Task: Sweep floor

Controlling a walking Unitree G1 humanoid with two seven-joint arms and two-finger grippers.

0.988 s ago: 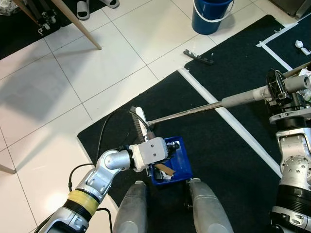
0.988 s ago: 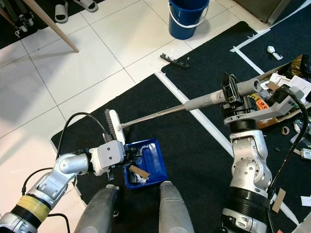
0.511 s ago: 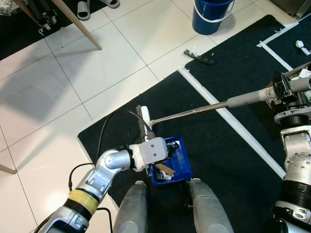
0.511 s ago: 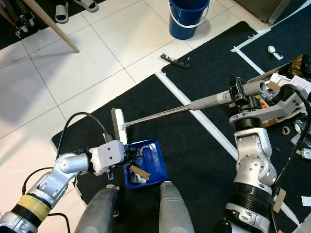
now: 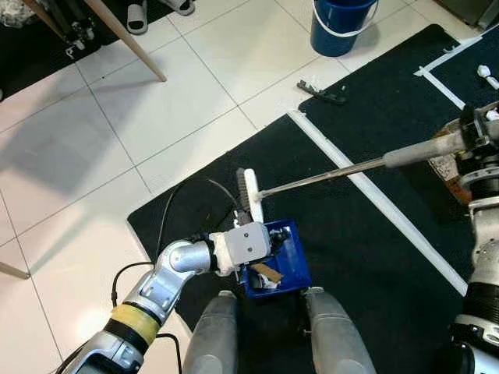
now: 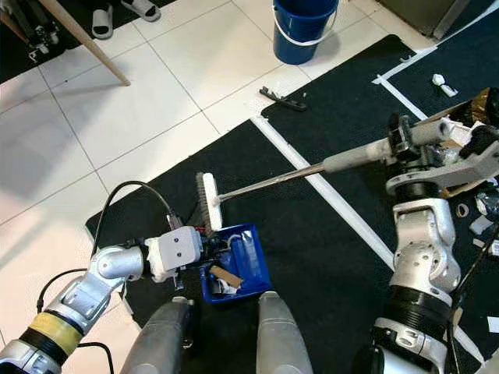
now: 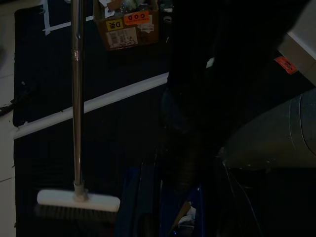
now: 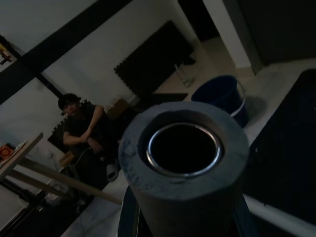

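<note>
A broom with a white head and dark bristles (image 5: 249, 195) rests at the far rim of the blue dustpan (image 5: 290, 253) on the black mat. Its metal shaft (image 5: 327, 176) runs right to a grey foam grip, and my right gripper (image 6: 407, 145) is shut on that grip. My left gripper (image 6: 212, 255) is shut on the dustpan's far-left side, its fingers mostly hidden behind the white wrist housing. A brown cardboard scrap (image 5: 269, 271) and white paper bits lie in the pan. The dark left wrist view shows the broom head (image 7: 77, 200) and shaft (image 7: 75, 98).
A blue bucket (image 5: 341, 23) stands on the tiles ahead, with a black strip (image 5: 320, 93) near it. White tape (image 5: 374, 204) crosses the mat. A cluttered cardboard box (image 6: 468, 117) sits at the right. A wooden pole (image 5: 125, 40) leans at far left. A person (image 8: 84, 129) sits in the background.
The broom head has slid right along the mat, toward the dustpan's far edge. My right gripper has drawn the handle to the right. The left arm and dustpan have stayed put.
</note>
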